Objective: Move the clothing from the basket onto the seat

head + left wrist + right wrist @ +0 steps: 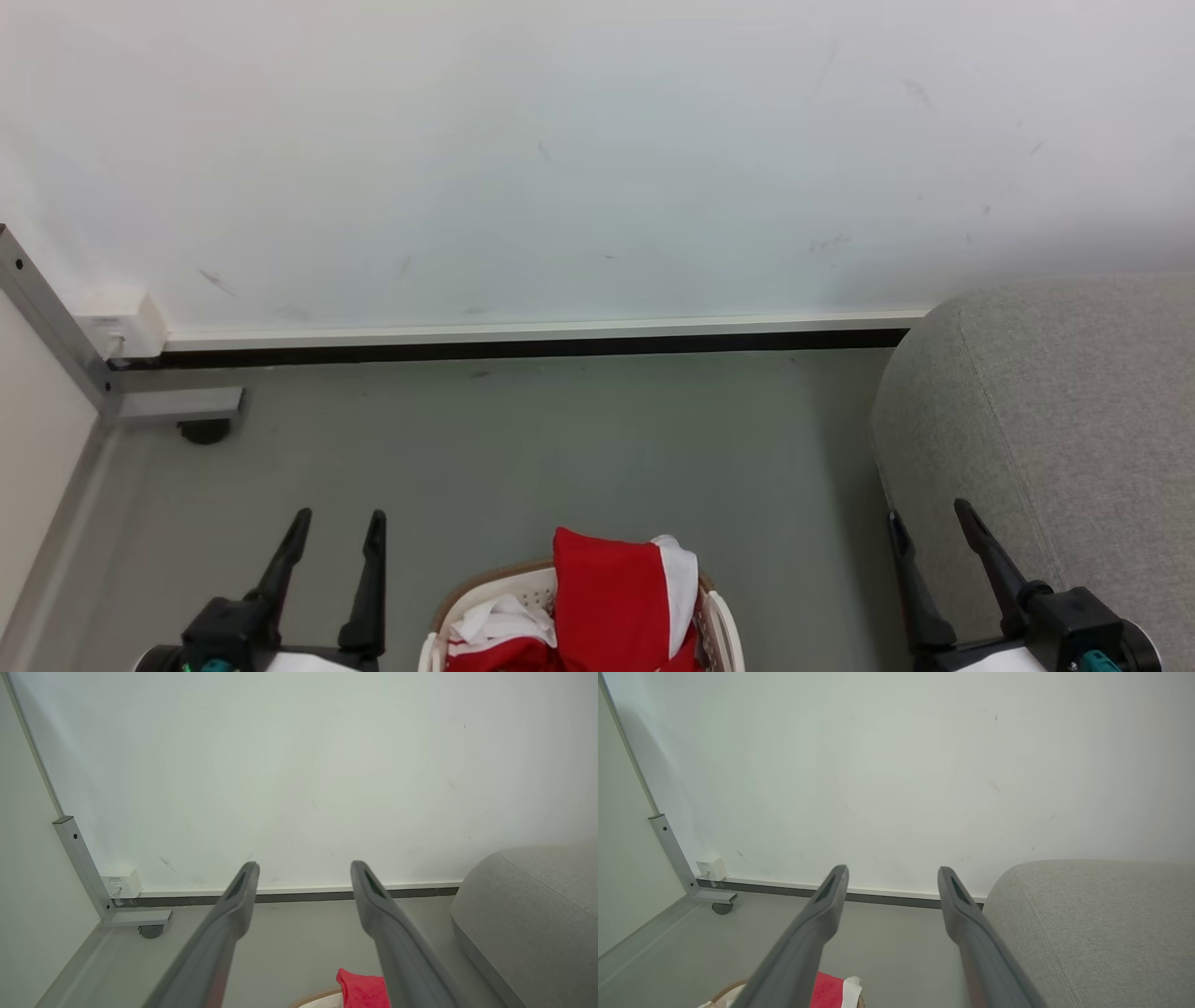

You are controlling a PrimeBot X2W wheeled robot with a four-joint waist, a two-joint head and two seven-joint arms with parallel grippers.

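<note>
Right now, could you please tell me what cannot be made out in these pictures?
Laundry basket, head view: bottom edge cuts off its near half; amount of red-and-white clothing unknown.
Grey couch, all views: cropped by the right edge.
White wall box, left wrist view: label too small to read.

It seems a test room furnished like a home corner. A large light-grey fabric couch (1055,411) stands by a plain white panel wall (560,168) with a black strip (523,348) at its foot. Left of the couch, past the bare grey floor (560,448), a grey metal frame post (47,317) rests on a small black wheel (203,431). Near the couch, a white perforated plastic laundry basket (485,586) holds red and white clothing (607,597).
</note>
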